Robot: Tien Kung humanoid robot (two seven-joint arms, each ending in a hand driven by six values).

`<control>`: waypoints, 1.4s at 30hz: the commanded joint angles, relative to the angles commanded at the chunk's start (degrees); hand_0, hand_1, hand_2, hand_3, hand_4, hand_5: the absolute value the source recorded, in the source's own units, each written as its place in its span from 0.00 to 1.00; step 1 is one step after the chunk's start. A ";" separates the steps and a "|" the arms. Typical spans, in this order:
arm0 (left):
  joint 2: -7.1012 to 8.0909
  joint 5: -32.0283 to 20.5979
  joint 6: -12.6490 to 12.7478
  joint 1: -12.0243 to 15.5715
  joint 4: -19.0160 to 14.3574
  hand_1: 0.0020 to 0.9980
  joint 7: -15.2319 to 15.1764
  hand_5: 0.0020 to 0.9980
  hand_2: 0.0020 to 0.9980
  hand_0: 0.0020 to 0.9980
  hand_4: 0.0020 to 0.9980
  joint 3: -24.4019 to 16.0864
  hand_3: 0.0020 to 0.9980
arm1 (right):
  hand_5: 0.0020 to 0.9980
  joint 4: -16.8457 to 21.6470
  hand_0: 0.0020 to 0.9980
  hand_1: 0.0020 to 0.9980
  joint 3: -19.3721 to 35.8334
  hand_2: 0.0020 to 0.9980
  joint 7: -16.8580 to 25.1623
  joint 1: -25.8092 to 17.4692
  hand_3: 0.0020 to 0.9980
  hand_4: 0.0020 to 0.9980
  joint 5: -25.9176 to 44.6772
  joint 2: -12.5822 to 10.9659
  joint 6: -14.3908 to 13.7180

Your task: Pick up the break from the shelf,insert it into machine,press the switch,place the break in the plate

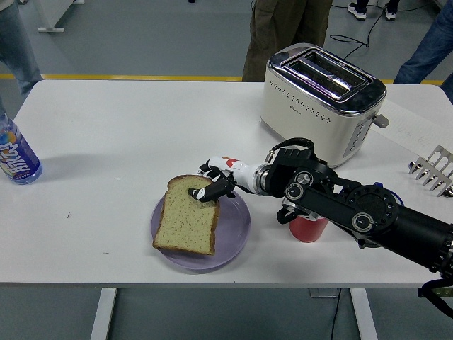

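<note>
A slice of bread (185, 216) lies on the purple plate (233, 230) near the table's front edge, its left side hanging a little over the rim. My right hand (210, 185) pinches the slice's top right corner, black fingertips (202, 193) curled onto its upper face. The right arm reaches in from the lower right. The cream toaster (322, 99) stands at the back right with both slots empty. The left hand is out of the picture.
A red cup (308, 228) stands just below my right forearm. A metal rack (433, 170) sits at the right edge. A blue-labelled bottle (14, 154) is at the far left. People stand beyond the table's far side.
</note>
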 joint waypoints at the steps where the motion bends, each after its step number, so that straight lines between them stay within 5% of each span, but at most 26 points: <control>1: 0.00 0.03 -0.01 0.04 0.00 0.48 0.01 0.83 0.45 0.64 0.35 0.00 0.55 | 0.07 -0.06 0.00 0.00 -0.02 0.30 -0.05 -0.03 0.39 0.43 -0.36 0.00 0.36; 27: 0.01 -0.04 -0.03 0.11 0.00 0.48 -0.03 0.83 0.45 0.64 0.35 0.11 0.55 | 0.11 -0.30 0.02 0.09 0.70 0.38 1.21 0.22 0.46 0.50 -1.97 0.37 3.93; 42: 0.00 -0.26 -0.03 0.00 0.00 0.49 -0.04 0.83 0.45 0.64 0.35 0.17 0.55 | 0.16 -0.09 0.18 0.24 1.12 0.44 2.09 0.56 0.49 0.57 -3.04 0.14 6.55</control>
